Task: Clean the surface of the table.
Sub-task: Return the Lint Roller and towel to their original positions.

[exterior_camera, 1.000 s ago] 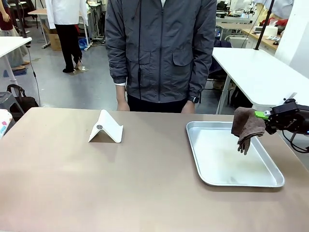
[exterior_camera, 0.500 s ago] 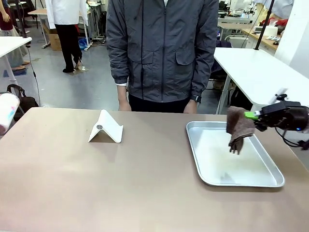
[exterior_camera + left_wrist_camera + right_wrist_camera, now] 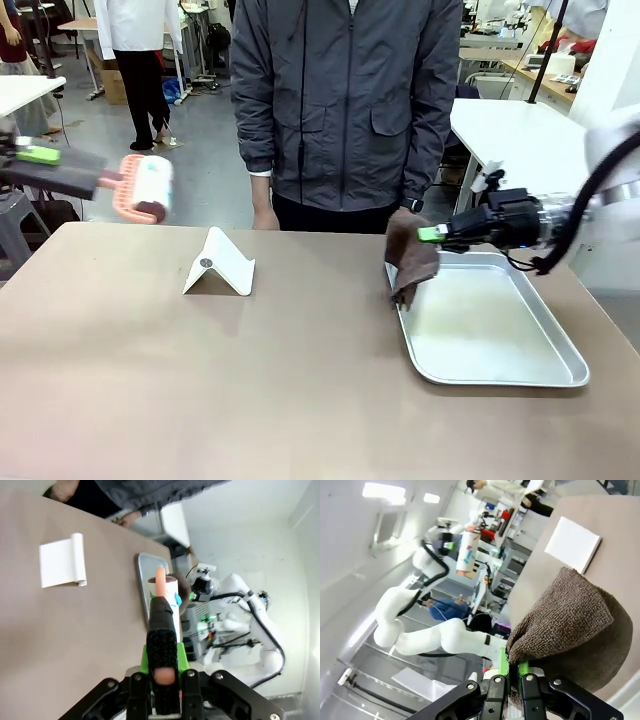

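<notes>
A: Left gripper (image 3: 28,155)?
B: Clamped on a lint roller (image 3: 140,187), above the table's (image 3: 250,380) left edge.
A: Right gripper (image 3: 432,234)?
B: Pinching a brown cloth (image 3: 410,262), hanging over the metal tray's (image 3: 520,375) far-left rim.

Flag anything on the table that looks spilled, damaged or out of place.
Nothing stands out: no spill or damage shows on the table. The metal tray lies flat, slightly askew, and the white folded stand sits upright.
</notes>
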`<control>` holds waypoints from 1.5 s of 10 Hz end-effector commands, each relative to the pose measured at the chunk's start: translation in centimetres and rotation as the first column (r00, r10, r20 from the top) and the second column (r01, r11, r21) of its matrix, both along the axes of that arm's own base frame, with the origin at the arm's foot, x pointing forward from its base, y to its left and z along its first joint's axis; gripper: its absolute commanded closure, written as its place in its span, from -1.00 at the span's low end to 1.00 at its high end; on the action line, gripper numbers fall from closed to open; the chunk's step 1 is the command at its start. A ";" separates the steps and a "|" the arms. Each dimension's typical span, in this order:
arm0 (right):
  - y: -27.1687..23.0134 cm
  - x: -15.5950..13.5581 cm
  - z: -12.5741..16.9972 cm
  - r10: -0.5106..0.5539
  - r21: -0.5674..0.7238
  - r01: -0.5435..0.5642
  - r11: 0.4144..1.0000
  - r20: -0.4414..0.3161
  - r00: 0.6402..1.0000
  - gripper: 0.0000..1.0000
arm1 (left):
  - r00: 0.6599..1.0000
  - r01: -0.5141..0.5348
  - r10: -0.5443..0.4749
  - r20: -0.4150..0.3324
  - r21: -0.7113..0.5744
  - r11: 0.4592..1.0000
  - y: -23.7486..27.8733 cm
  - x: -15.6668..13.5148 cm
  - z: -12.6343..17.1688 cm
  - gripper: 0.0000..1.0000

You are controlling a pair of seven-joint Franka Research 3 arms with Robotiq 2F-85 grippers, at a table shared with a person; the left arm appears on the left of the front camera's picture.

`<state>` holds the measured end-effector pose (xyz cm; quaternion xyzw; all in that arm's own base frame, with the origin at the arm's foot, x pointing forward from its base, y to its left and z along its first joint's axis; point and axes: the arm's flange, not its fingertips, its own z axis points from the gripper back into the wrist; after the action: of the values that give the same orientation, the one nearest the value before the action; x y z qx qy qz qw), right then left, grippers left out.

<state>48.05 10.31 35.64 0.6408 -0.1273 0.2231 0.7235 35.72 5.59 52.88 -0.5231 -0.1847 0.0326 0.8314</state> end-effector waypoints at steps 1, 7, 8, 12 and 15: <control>4.1 2.4 -1.1 -0.008 -0.038 0.010 0.999 0.030 1.000 0.84 | 0.999 0.035 -0.036 0.009 0.095 0.995 -4.1 1.8 1.9 0.55; 10.9 3.4 -6.7 0.002 -0.193 -0.011 0.981 -0.046 0.999 0.84 | 0.991 0.097 -0.041 -0.129 0.470 0.877 -18.5 9.7 0.4 0.55; 10.7 3.3 -6.9 0.007 -0.203 -0.018 0.979 -0.052 0.999 0.84 | 0.988 0.108 -0.040 -0.151 0.480 0.871 -19.4 10.7 -0.5 0.55; 10.5 2.6 -7.8 0.030 -0.196 -0.042 0.980 -0.065 0.997 0.84 | 0.992 0.100 -0.052 -0.115 0.471 0.876 -19.4 9.4 -1.1 0.55; 10.5 2.6 -7.8 0.030 -0.196 -0.042 0.980 -0.065 0.997 0.84 | 0.992 0.100 -0.052 -0.115 0.471 0.876 -19.4 9.4 -1.1 0.55</control>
<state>50.53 20.37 27.67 0.5763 -0.0528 0.2274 0.7832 45.52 -13.86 52.08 -0.3071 -0.1230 -0.0215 0.9434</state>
